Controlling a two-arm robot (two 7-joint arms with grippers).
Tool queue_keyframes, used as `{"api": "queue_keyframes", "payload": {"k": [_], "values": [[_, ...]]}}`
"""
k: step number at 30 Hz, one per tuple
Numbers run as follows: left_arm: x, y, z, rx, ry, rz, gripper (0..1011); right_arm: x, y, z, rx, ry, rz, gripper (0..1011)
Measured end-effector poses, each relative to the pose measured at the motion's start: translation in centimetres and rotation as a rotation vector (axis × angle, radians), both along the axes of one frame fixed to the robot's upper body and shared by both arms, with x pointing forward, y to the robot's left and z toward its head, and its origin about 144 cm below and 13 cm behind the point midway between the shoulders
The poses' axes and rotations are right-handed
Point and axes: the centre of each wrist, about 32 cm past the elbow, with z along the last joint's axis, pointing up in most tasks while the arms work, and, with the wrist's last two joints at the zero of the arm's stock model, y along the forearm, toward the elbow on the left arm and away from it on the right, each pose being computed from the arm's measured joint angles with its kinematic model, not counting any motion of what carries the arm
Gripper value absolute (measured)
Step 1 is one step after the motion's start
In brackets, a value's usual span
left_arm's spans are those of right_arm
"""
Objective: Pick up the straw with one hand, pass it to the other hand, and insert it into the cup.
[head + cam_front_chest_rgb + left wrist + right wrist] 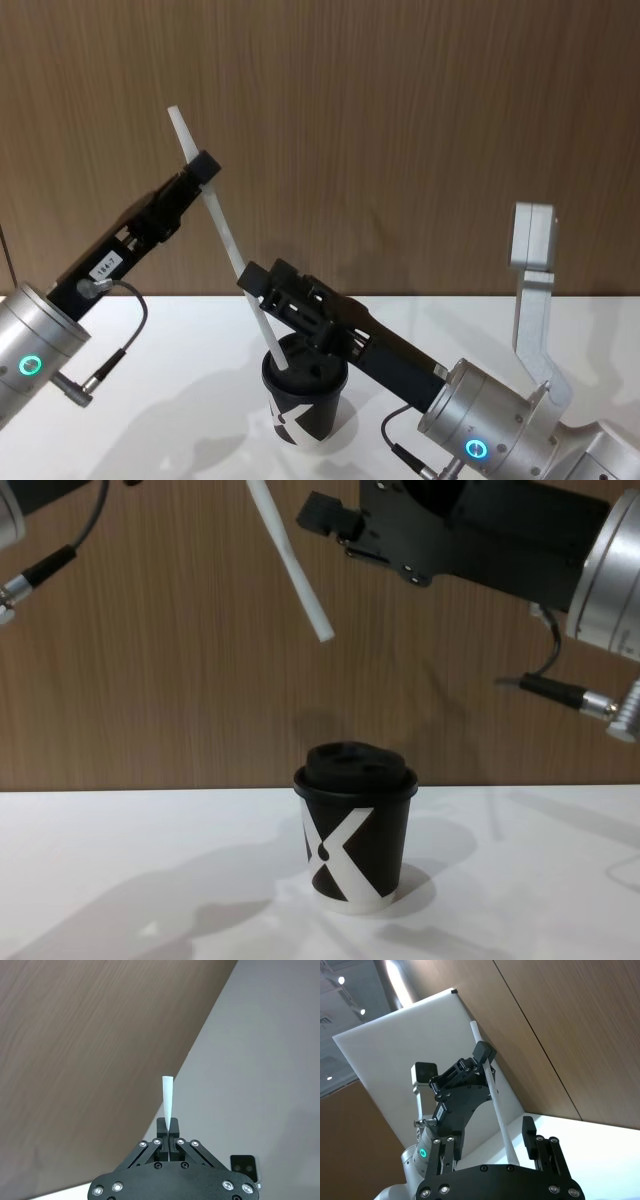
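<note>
Handover step. Left hand (pixel 205 165) clamped on the straw (pixel 224 222), which hangs slanted in the air above the cup (pixel 352 845). Right hand (pixel 265 277) open, astride the straw's middle. Next, probably: right hand backs away, left keeps hold.

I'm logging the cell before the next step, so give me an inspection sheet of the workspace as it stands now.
Surface: white table, carrying the cup.
Job's things: straw tilted in the air, with its lower end above the cup and not in it. The cup stands upright with its lid on.
Clutter: nothing seen.
Grippers: left gripper shut on the straw near its upper end. Right gripper open, with a finger on either side of the straw lower down.
Cables: left wrist cable and right wrist cable are plugged in and hang apart from the straw and cup.
Surroundings: wood-panelled wall behind.
</note>
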Motion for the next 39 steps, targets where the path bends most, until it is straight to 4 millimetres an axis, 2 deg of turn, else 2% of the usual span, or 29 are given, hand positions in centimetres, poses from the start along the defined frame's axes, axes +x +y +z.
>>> {"api": "queue_keyframes", "payload": {"k": [2,11,26,39], "values": [[0.0,0.1,0.2,0.023,-0.022,0.021,13,0.0,0.0,0.0,0.000,0.000,0.000,766],[0.2,0.2,1.1,0.117,-0.120,0.100,12,0.0,-0.1,0.0,0.000,-0.002,-0.007,999],[1.2,-0.5,2.1,0.249,-0.248,0.173,14,-0.1,-1.5,-0.3,-0.059,-0.020,-0.142,1001],[2.1,-1.0,1.4,0.297,-0.285,0.190,13,-0.1,-2.9,-1.0,-0.117,0.000,-0.244,1001]]}}
